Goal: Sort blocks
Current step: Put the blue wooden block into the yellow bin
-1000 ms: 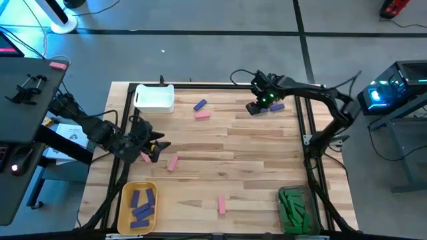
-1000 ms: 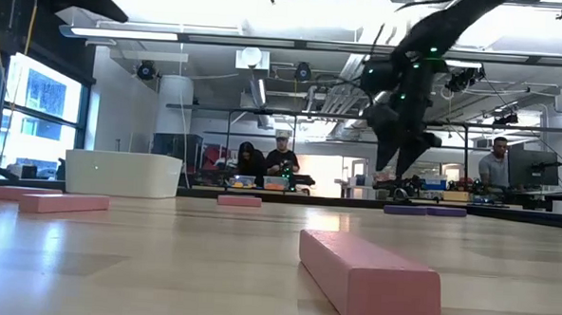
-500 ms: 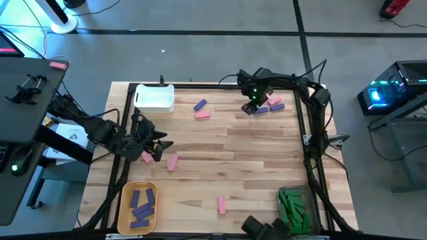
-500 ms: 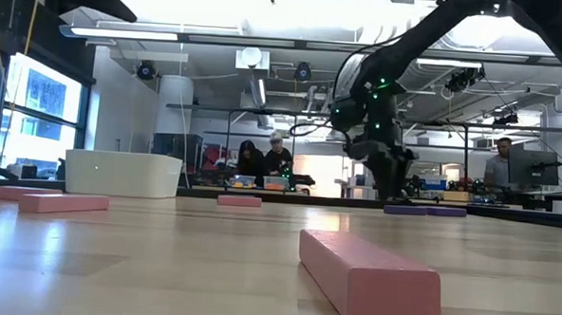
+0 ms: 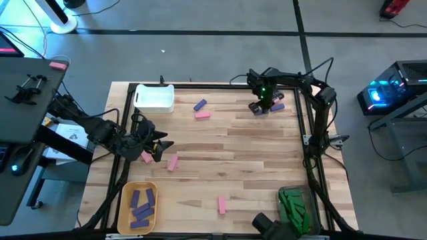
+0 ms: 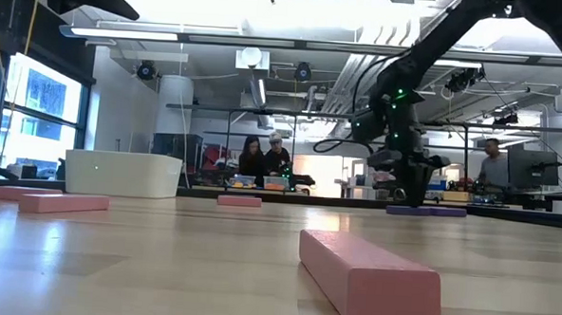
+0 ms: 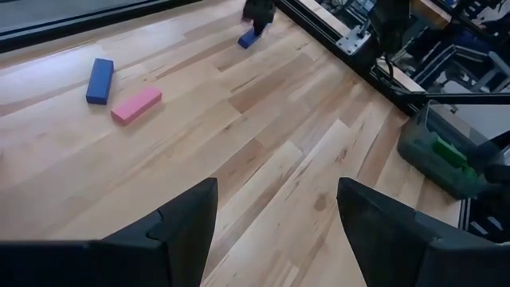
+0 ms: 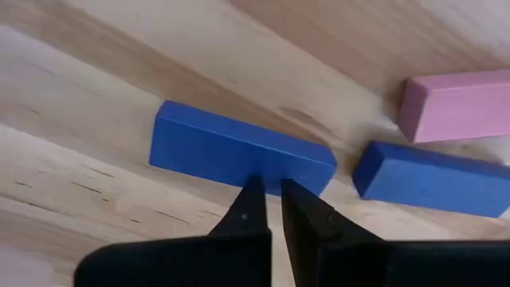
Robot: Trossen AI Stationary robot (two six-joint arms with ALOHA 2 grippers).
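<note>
Pale wood forms the worktop (image 5: 267,153), described here from its near edge to its far edge. At the near left corner the yellow bin (image 5: 121,207) holds purple blocks. At the near right corner the clear bin (image 5: 281,195) holds green ones. A single pink block (image 5: 221,205) lies between the two bins. Toward the left edge, the left gripper (image 5: 160,148) hovers with its jaws spread wide and nothing between them, just beside two more pink blocks (image 5: 173,163). The white bin (image 5: 137,100) stands at the far left corner. Near the far right corner, the right gripper (image 8: 268,187) is down on the wood with its fingers pressed together. The tips meet the long side of a blue-purple block (image 8: 231,147) and do not straddle it (the block is wider than the slit between the tips). A second blue-purple block (image 8: 430,179) and a pink neighbour (image 8: 454,104) lie close by. Hazard: the grasp appears to have missed. Lifting now would probably leave the block behind. Sliding the closed tips could push it into its neighbours and scatter the cluster.
</note>
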